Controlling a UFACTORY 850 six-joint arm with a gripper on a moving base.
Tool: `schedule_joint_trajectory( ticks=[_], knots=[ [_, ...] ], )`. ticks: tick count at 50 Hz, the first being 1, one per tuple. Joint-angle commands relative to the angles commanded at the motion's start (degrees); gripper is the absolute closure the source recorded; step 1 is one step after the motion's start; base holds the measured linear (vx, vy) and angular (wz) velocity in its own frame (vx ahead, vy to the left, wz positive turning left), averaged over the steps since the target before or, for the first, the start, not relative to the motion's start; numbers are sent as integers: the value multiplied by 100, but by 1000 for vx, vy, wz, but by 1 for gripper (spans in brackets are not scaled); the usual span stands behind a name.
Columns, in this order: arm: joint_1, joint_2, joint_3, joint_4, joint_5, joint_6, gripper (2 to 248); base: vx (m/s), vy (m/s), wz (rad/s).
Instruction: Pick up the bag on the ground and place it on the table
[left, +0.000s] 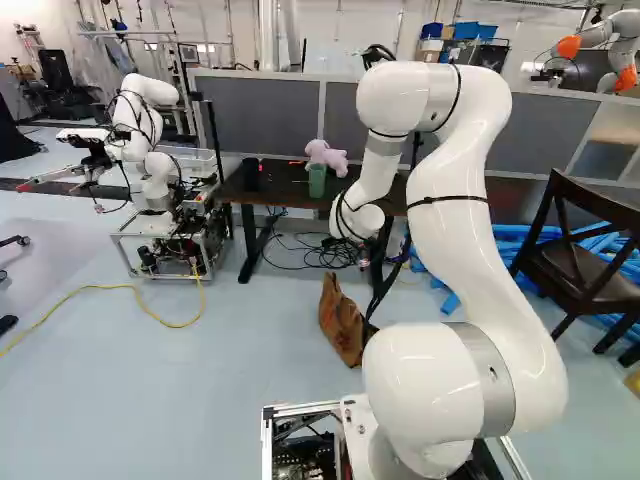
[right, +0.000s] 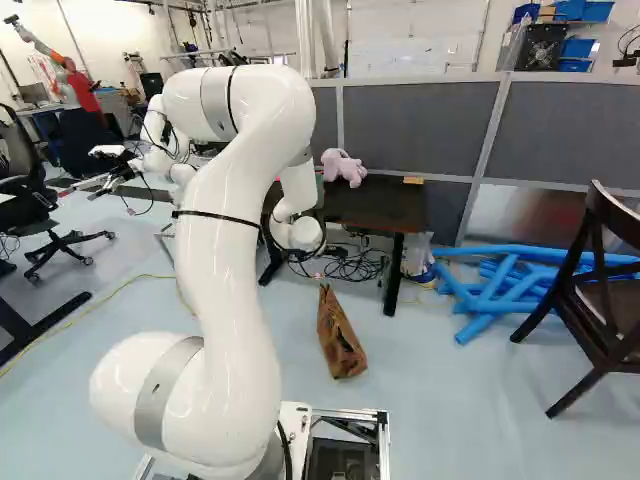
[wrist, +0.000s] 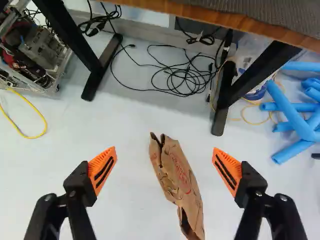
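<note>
Two orange-padded fingers of gripper (wrist: 164, 151) spread wide. Brown paper bag (wrist: 179, 172) on floor (wrist: 125, 200), seen between them, well apart from both. Table (right: 385, 208) stands past bag; pink plush toy (right: 343, 168) and green cup (left: 317, 180) on top. Black cables (wrist: 185, 80) tangled on floor below tabletop. Blue foam tubes (right: 492, 290) piled beside table, dark wooden chair (right: 600, 290) near them. Another robot (left: 152, 140) at left of left base view.
</note>
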Motion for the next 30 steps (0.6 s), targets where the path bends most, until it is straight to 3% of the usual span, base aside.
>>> schedule_joint_trajectory(
  ticks=[30],
  knots=[
    [-115,-717,-567,-192,-548,0,3,0,0,0]
  ],
)
